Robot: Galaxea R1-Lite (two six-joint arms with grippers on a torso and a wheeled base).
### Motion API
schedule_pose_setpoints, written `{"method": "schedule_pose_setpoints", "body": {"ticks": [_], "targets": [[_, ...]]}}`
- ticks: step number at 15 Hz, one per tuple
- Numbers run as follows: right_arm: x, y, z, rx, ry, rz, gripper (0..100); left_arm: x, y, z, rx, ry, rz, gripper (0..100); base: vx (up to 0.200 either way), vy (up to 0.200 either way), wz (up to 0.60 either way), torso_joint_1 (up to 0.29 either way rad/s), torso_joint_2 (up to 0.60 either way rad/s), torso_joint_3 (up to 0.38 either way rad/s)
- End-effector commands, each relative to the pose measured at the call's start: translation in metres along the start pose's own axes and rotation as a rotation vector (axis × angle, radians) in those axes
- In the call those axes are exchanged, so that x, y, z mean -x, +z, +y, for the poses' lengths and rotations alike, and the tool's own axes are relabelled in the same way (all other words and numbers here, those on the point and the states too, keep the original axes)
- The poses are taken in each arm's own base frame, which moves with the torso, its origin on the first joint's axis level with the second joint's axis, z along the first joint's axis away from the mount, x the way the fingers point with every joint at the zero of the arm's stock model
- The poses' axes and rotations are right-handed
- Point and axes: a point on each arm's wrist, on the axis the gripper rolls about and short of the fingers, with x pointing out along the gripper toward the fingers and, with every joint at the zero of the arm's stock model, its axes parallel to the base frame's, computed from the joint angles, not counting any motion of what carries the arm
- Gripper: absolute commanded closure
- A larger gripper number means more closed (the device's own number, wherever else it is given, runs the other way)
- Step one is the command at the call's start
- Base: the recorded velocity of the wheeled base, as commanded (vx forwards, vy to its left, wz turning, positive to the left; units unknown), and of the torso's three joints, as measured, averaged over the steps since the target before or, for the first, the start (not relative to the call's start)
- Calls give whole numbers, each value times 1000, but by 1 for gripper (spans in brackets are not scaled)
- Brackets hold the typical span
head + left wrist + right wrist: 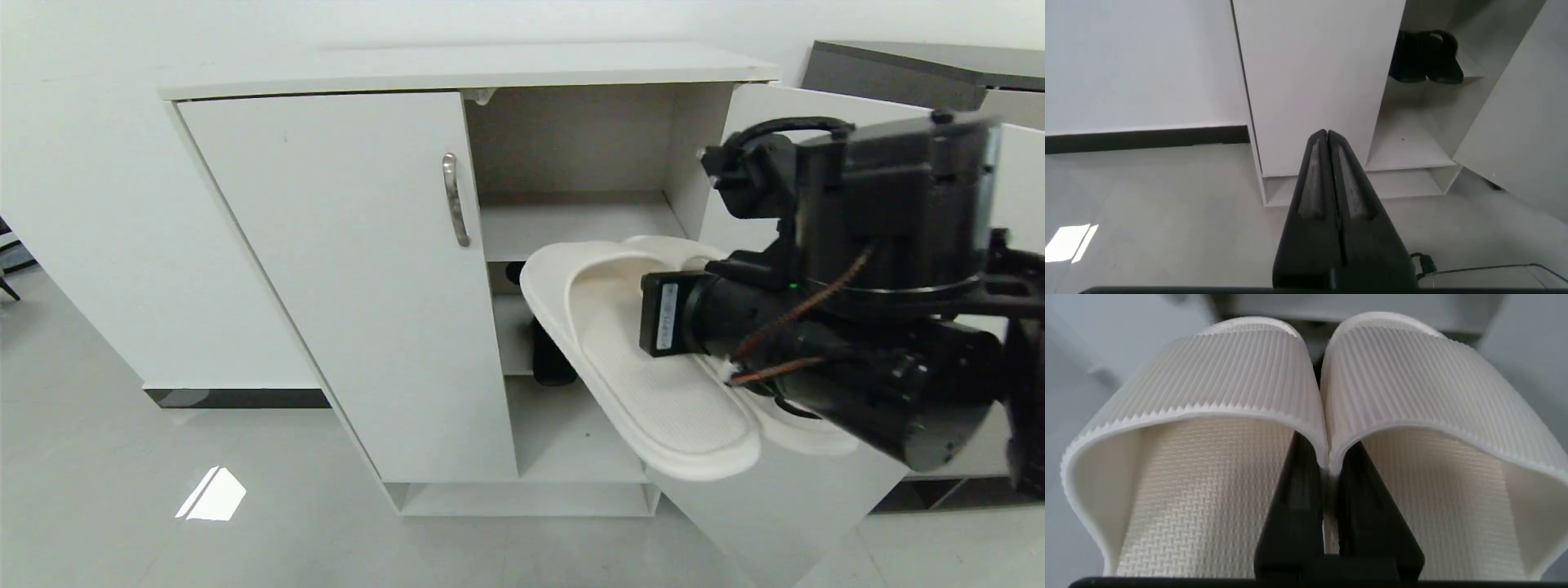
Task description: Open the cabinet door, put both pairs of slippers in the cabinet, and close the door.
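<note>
- Grey glossy floor [122, 490] fills the lower left of the head view, with a bright patch of light [211, 494] on it.
- White cabinet [490, 65] stands at centre frame against a white wall.
- Its left door [351, 278] is closed. Its right door [784, 523] is swung open toward the lower right, showing the shelves inside.
- Right arm [857, 327] comes in from the right edge, level with the cabinet opening.
- Cream slippers [645, 367], a pair side by side, hang tilted at centre right in front of the opening. Their toes point up toward the shelves and their heels sit lower.
- Black slippers [1427, 57] lie together on the middle shelf [514, 343] inside the cabinet, behind and below the cream pair's toes.
- Right gripper [1327, 482] is clenched on the cream slippers, pinching the two inner strap edges together between its fingers.
- Left gripper [1328, 143] has its fingers pressed flat together with nothing between them. It is above the floor, in front of the left door.
- Metal handle [455, 200] stands upright on the left door's right edge.
</note>
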Motion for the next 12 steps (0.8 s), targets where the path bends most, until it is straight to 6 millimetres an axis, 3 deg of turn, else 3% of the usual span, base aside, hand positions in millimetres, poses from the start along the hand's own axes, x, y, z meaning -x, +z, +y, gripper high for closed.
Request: {"method": "schedule_pose_setpoints", "body": {"ticks": [1, 5, 12], "targets": [[-51, -12, 20, 17, -164, 6, 100, 0, 0, 0, -1, 0, 1, 100, 0, 0, 0, 0, 0, 0], [-76, -22, 31, -11, -224, -73, 100, 0, 0, 0, -2, -1, 1, 100, 0, 0, 0, 0, 0, 0], [-84, -20, 36, 51, -247, -63, 100, 0, 0, 0, -5, -1, 1, 100, 0, 0, 0, 0, 0, 0]]}}
